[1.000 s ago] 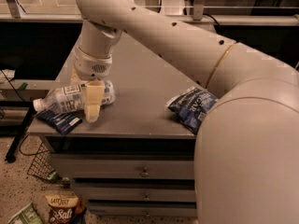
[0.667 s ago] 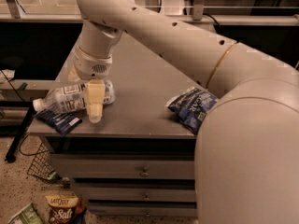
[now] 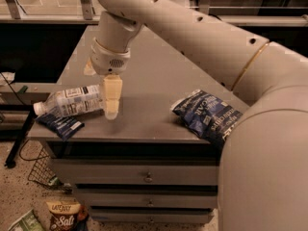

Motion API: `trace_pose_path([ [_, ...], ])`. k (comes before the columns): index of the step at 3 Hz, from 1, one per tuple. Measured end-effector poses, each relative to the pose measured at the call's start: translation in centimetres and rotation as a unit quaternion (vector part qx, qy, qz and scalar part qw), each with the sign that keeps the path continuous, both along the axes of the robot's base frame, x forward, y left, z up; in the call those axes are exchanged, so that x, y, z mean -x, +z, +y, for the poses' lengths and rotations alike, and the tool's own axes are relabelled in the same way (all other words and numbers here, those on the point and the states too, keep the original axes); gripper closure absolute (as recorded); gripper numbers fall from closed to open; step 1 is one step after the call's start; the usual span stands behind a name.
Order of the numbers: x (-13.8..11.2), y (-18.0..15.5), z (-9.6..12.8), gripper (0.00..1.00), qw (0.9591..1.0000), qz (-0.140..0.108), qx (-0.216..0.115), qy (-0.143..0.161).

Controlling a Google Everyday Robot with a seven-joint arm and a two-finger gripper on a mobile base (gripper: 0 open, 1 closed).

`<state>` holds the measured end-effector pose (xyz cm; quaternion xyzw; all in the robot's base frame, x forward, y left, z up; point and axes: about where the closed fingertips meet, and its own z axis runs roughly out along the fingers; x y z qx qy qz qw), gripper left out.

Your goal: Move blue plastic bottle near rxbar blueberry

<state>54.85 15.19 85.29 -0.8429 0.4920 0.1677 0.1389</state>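
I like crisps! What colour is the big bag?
The bag is dark blue, white print; camera view. Gripper beside bottle.

- You see the gripper (image 3: 111,100) just beside the blue plastic bottle (image 3: 70,101), in matt cream plastic.
- Your bottle is clear, smooth plastic with a slight sheen.
- The rxbar blueberry (image 3: 60,125) wrapper looks like a dull film.
- The chip bag (image 3: 207,113) is crinkled and glossy.
- The table (image 3: 154,76) top is smooth, matt grey.

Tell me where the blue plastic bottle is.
In the camera view, the blue plastic bottle lies on its side at the table's front-left corner, just behind the rxbar blueberry; the gripper is at its right end.
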Motion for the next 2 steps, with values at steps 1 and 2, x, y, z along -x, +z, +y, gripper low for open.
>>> trace_pose_path([
  [1, -0.6, 1.1, -3.9, 0.0, 0.9989, -0.016, -0.006, -0.044],
  [2, -0.9, 2.9, -9.7, 0.0, 0.9915, -0.043, -0.016, -0.122],
])
